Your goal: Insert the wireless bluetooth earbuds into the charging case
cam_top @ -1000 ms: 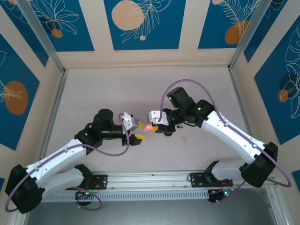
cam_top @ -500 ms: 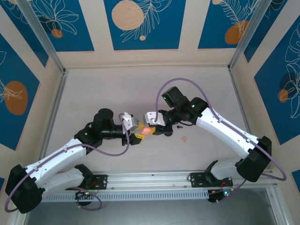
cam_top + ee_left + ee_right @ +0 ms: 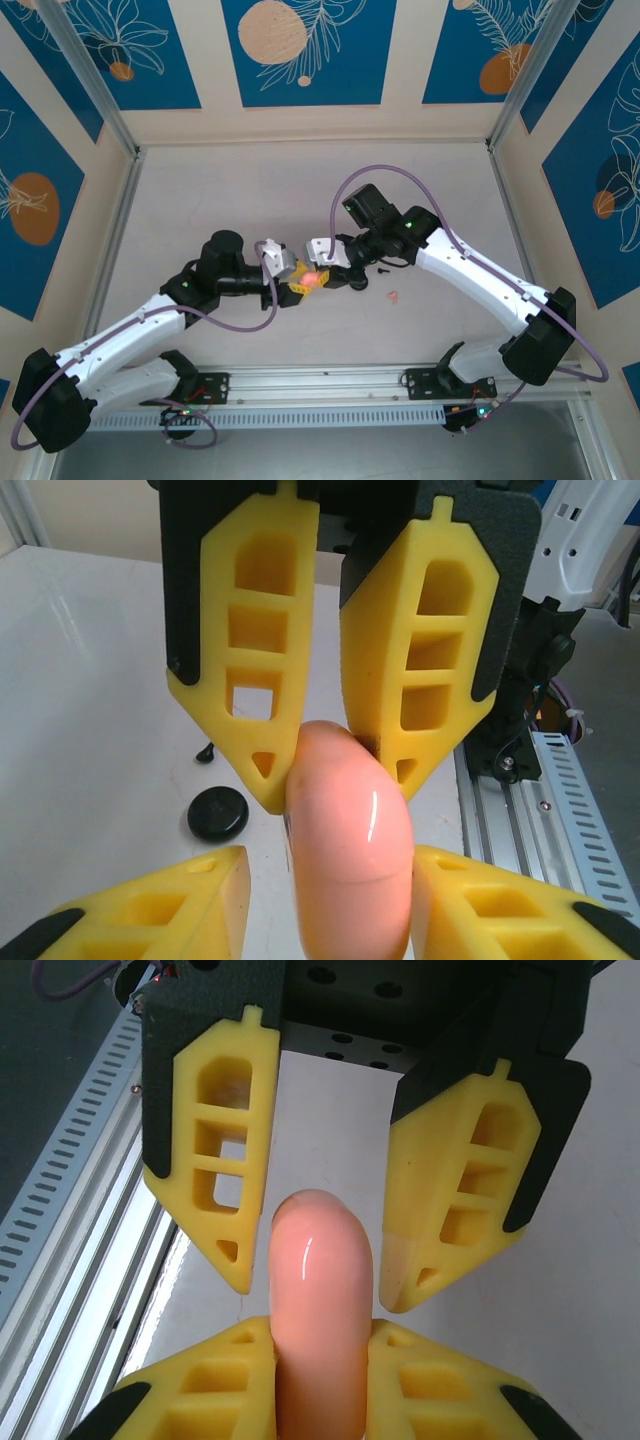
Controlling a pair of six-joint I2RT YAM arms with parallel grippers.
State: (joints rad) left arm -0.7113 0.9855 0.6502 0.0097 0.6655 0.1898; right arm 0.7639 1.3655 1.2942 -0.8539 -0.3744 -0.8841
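1. At the near side of the worktop (image 3: 200, 200), right of centre, a small pink piece (image 3: 392, 296) lies loose. It is probably an earbud, though too small to be sure, and it has not moved in the last second.
2. Just beyond it, mid-worktop, the right hand (image 3: 322, 1328) is clenched on one end of the salmon-pink charging case (image 3: 350, 830), holding it off the surface. It has carried the case leftward until the free end sits inside the other hand's reach.
3. The left hand (image 3: 330, 858) has been narrowing. Its jaws now flank the case's free end, one finger touching or nearly so. A thin gap remains at the other, so it is released, not yet gripping.
4. This looks like a handover or a two-handed hold to open the lid. The case shows no open lid and nothing is inserted, so the task is still early.
5. Past the case, a black round disc (image 3: 218, 815) rests untouched.
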